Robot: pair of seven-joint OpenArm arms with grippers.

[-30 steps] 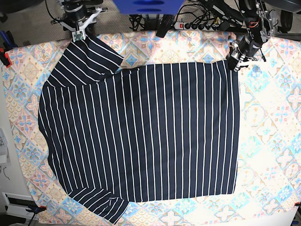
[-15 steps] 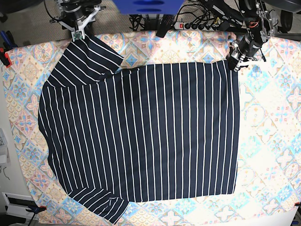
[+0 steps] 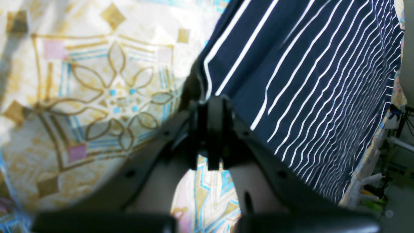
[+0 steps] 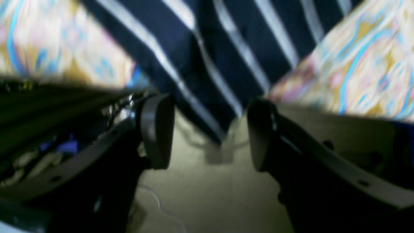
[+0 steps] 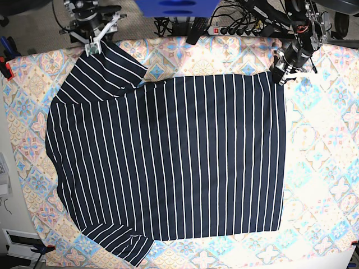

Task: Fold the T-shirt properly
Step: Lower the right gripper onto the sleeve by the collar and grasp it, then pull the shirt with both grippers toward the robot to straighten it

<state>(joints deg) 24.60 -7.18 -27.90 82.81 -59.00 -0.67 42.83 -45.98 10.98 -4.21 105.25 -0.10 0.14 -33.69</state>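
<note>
One tablecloth (image 5: 325,140) bears one T-shirt (image 5: 168,157); left tool (image 3: 210,106) pinches it, right tool (image 4: 207,129) gapes.

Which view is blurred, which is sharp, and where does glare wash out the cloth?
Right wrist view: blurred throughout, T-shirt stripes smeared. Left wrist view: sharper on the stripes, tablecloth washed pale by glare. Base view: sharp, evenly lit, slight glare on the tablecloth at right.

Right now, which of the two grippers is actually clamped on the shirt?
The left gripper, shut on the T-shirt's hem corner. The right gripper is open, with the sleeve tip loose between its pads.
</note>
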